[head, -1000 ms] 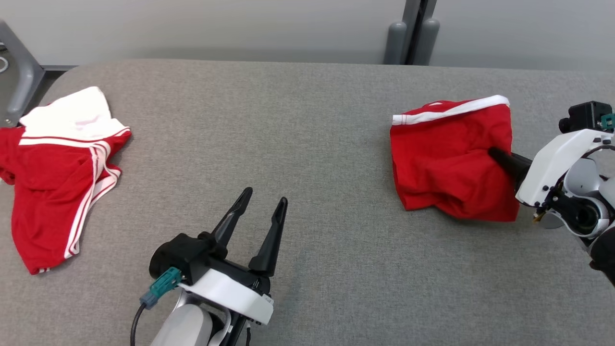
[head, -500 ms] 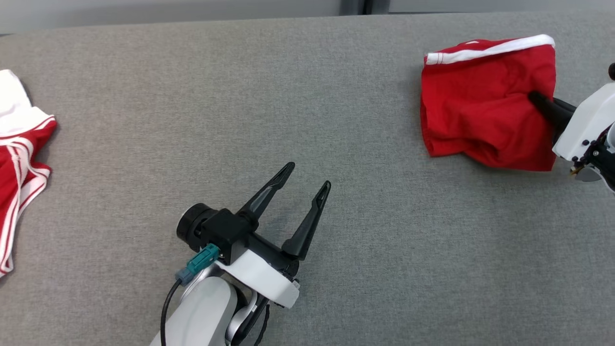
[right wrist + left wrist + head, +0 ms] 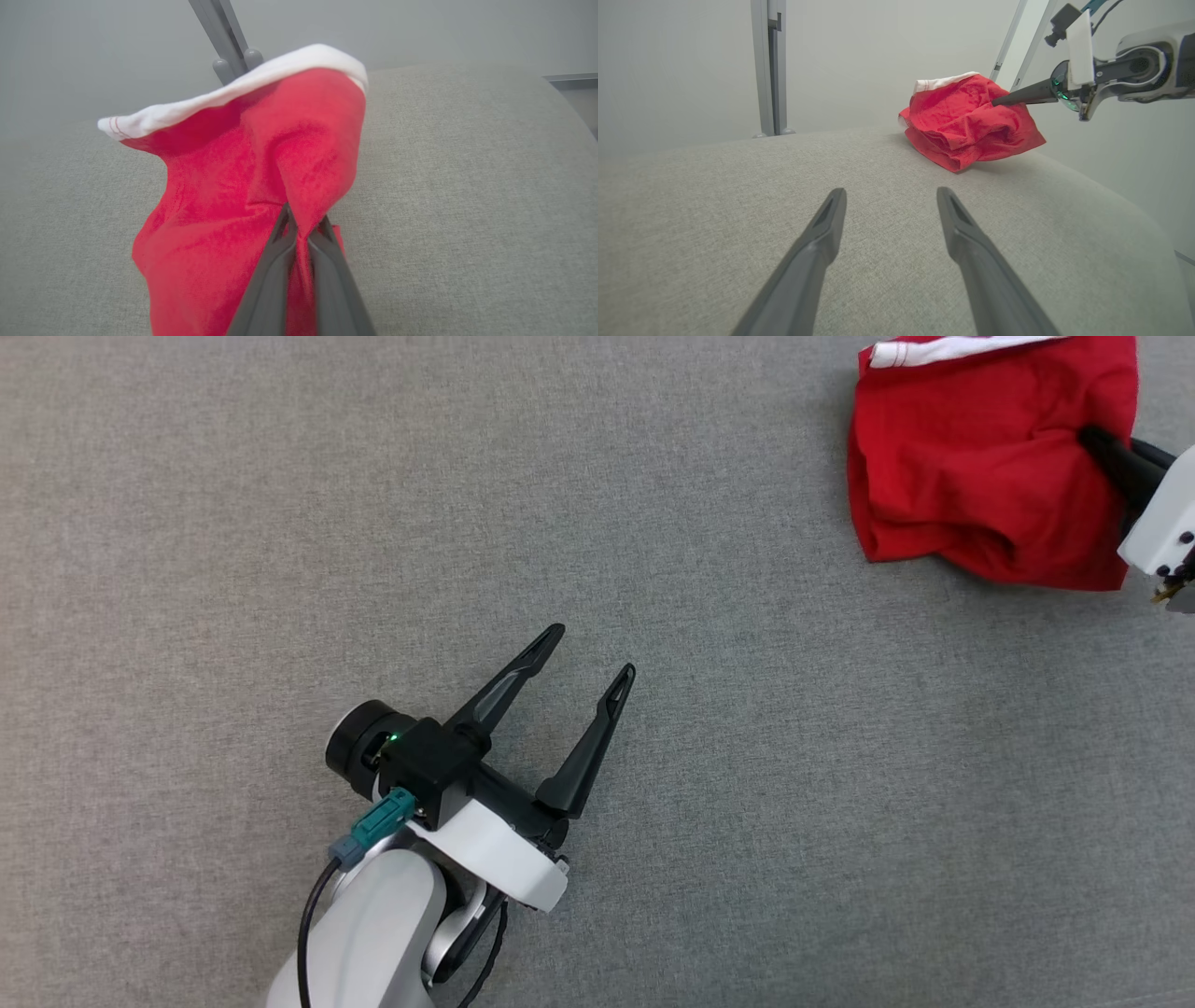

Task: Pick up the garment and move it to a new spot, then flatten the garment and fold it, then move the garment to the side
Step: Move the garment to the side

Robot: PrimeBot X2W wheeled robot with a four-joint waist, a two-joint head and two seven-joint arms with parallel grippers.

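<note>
The garment point(image 3: 971, 467) is a crumpled red piece with a white band along its far edge, at the top right of the head view. My right gripper point(image 3: 1090, 434) is shut on a fold at its right side. In the right wrist view the right gripper point(image 3: 303, 215) pinches the red cloth of the garment point(image 3: 233, 196), which rises in front of the fingers. The left wrist view shows the garment point(image 3: 966, 123) bunched up, its lower part on the table, with the right gripper point(image 3: 995, 101) at its side. My left gripper point(image 3: 593, 651) stands open above bare table, well left of the garment, nothing between its fingers point(image 3: 822, 233).
The grey fabric-covered table point(image 3: 280, 523) spreads wide around both arms. A grey upright post point(image 3: 769, 65) stands behind its far edge, and the post point(image 3: 224, 32) rises behind the garment. The table's rounded right edge point(image 3: 1148, 219) falls away past the garment.
The head camera has tilted down, so the far wall and the other red and white clothes at the left have left the picture. The right gripper stays shut on the garment; the left stays open.
</note>
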